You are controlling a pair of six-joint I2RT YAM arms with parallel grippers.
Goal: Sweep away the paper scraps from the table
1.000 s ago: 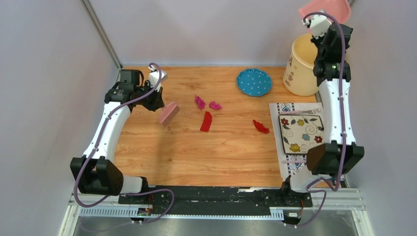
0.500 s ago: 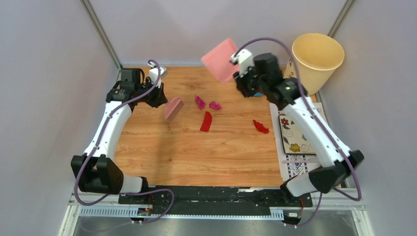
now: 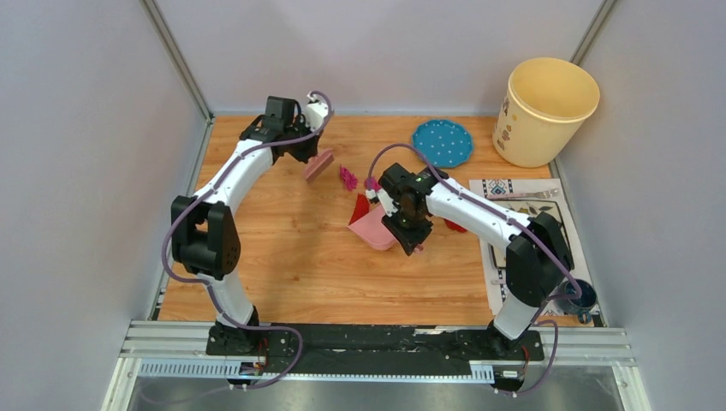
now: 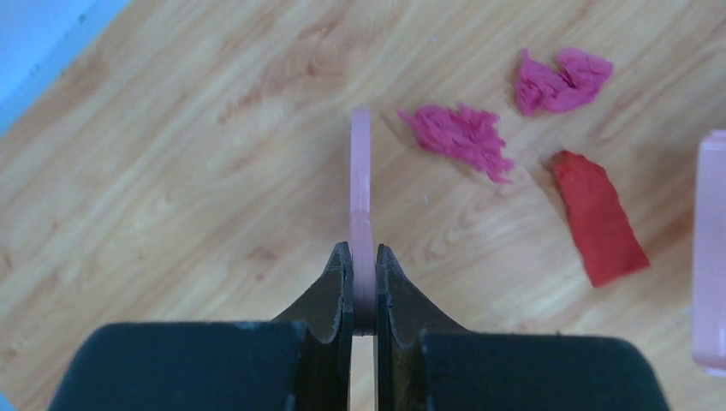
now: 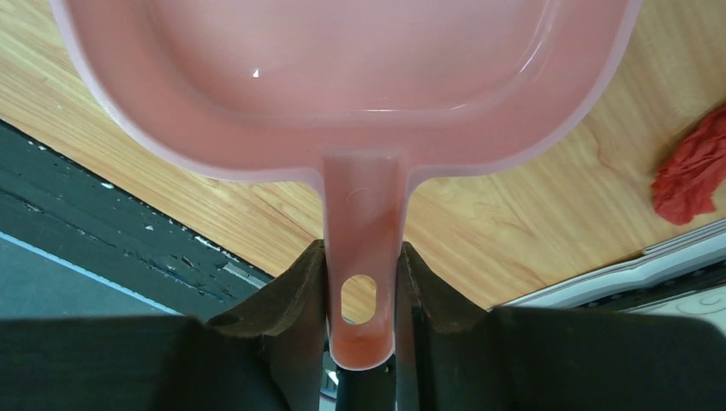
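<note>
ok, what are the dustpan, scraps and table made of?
Dustpan: pale pink plastic, glossy and slightly translucent. It shows a specular glint and a moulded handle with a hang hole.
Scraps: thin matte paper, crumpled, with ragged edges. Possibly tissue or crepe.
Table: orange-brown wood grain, smooth with a mild sheen. Can't tell solid wood from laminate.

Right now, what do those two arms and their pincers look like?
The left arm and right arm are white tubes joined by chunky black joints, each trailing a looping purple cable. The left gripper and right gripper have matte black, curved, tapering fingers.
</note>
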